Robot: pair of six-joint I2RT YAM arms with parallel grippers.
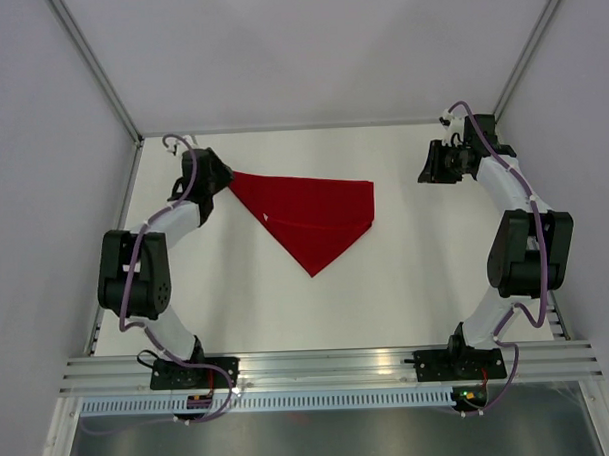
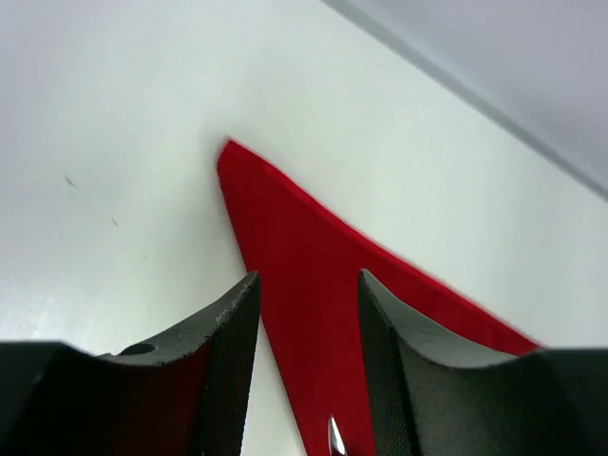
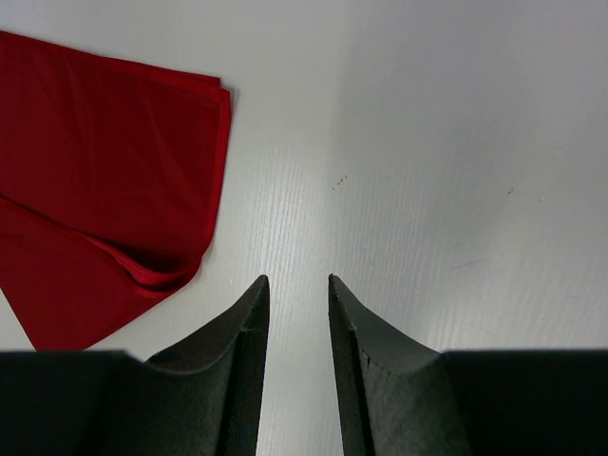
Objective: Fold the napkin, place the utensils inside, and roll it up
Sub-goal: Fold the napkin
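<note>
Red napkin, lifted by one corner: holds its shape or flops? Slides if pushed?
Likely floppy: the napkin is thin, lying flat in folded layers with soft creases. Probably light. Its slight sheen on the smooth table suggests a push would slide or bunch it.

Bright, even, soft light; crisp from above, softer at the wrists.
Overhead light flattens the top view: the white table (image 1: 416, 274) is close to washed out, shadows beside the arms are faint, and the frame rails lean outward toward the corners. In the left wrist view the napkin (image 2: 285, 237) has smeared edges (focus or motion, hard to say) and the left gripper (image 2: 306, 285) is a dark, unfocused mass. The right wrist view is sharper, with a pale sheen on the tabletop, deep shading in the cloth's folds, and the right gripper (image 3: 298, 285) nearly black.
</note>
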